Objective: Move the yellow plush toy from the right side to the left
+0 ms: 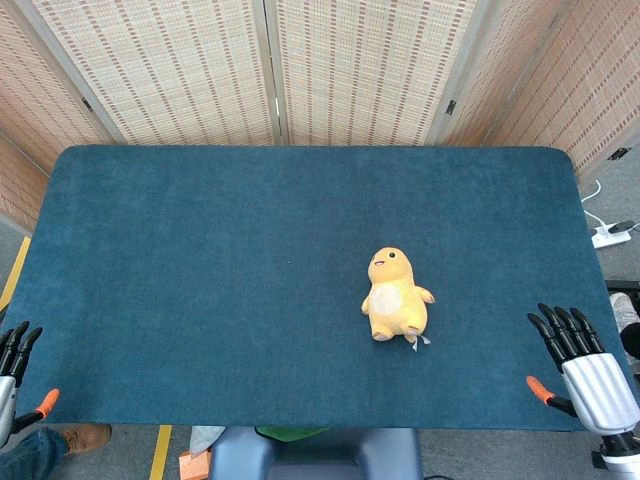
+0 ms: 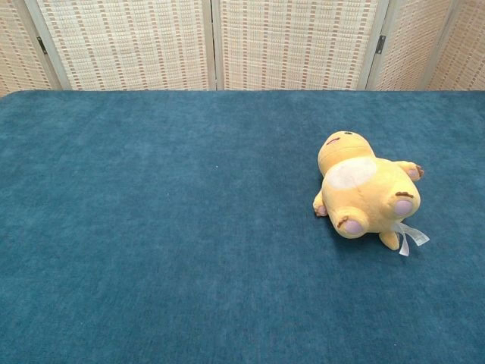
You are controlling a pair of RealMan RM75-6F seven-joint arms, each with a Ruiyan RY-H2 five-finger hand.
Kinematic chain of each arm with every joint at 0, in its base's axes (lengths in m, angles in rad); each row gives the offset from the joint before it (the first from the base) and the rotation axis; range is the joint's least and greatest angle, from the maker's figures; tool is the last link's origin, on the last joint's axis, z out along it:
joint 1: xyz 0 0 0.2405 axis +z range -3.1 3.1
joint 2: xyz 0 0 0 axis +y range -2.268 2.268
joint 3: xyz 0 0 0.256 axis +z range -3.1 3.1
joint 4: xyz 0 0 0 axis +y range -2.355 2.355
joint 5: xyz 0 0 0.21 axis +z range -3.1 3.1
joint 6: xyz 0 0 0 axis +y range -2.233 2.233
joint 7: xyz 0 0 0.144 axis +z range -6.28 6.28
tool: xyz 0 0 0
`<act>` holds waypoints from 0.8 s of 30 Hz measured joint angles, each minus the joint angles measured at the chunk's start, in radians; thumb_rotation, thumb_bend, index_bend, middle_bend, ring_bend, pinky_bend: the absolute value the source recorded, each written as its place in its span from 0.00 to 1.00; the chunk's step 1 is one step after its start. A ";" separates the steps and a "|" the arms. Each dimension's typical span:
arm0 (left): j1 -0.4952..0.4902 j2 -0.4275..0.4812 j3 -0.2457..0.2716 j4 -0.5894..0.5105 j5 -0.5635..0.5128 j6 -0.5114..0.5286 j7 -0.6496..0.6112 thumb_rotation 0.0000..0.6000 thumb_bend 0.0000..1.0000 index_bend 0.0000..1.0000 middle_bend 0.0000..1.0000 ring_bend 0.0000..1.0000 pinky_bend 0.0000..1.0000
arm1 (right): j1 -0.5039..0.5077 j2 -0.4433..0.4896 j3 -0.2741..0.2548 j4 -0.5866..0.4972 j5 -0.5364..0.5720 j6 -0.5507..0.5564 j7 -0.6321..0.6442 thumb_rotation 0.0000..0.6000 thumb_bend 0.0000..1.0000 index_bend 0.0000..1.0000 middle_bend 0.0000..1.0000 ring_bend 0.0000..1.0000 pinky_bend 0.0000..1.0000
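The yellow plush toy (image 1: pixel 396 298) lies on its back on the blue table cloth, right of centre, head pointing away from me; in the chest view the yellow plush toy (image 2: pixel 364 193) shows its white belly, purple foot pads and a white tag. My right hand (image 1: pixel 585 368) hovers at the table's near right corner, fingers spread, holding nothing, well to the right of the toy. My left hand (image 1: pixel 15 375) sits at the near left corner, fingers apart and empty. Neither hand appears in the chest view.
The blue cloth-covered table (image 1: pixel 220 260) fills both views, backed by woven folding screens (image 1: pixel 350 60). A white power strip (image 1: pixel 608 236) lies on the floor past the right edge. A shoe (image 1: pixel 85 436) shows below the near left edge.
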 measured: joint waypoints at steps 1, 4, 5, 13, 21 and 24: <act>-0.001 -0.001 0.000 0.000 0.000 -0.002 0.001 1.00 0.27 0.00 0.00 0.00 0.18 | 0.002 -0.001 -0.001 0.000 -0.001 -0.005 0.000 1.00 0.18 0.00 0.00 0.00 0.00; -0.004 -0.002 -0.002 0.000 -0.003 -0.007 0.005 1.00 0.27 0.00 0.00 0.00 0.18 | 0.015 -0.013 -0.002 0.004 -0.004 -0.030 -0.010 1.00 0.18 0.00 0.00 0.00 0.00; -0.006 -0.002 -0.003 0.000 -0.004 -0.010 0.005 1.00 0.27 0.00 0.00 0.00 0.18 | 0.024 -0.021 -0.002 0.007 -0.007 -0.047 -0.016 1.00 0.18 0.00 0.00 0.00 0.00; -0.024 -0.001 -0.013 -0.001 -0.028 -0.045 0.001 1.00 0.27 0.00 0.00 0.00 0.18 | 0.172 -0.096 0.036 0.009 0.003 -0.259 -0.032 1.00 0.18 0.00 0.00 0.00 0.00; -0.036 0.004 -0.017 0.007 -0.059 -0.084 -0.014 1.00 0.27 0.00 0.00 0.00 0.18 | 0.357 -0.224 0.118 0.023 0.127 -0.550 -0.141 1.00 0.18 0.00 0.00 0.00 0.00; -0.036 0.008 -0.016 0.010 -0.066 -0.089 -0.025 1.00 0.27 0.00 0.00 0.00 0.18 | 0.417 -0.293 0.140 0.059 0.189 -0.625 -0.186 1.00 0.21 0.00 0.00 0.00 0.00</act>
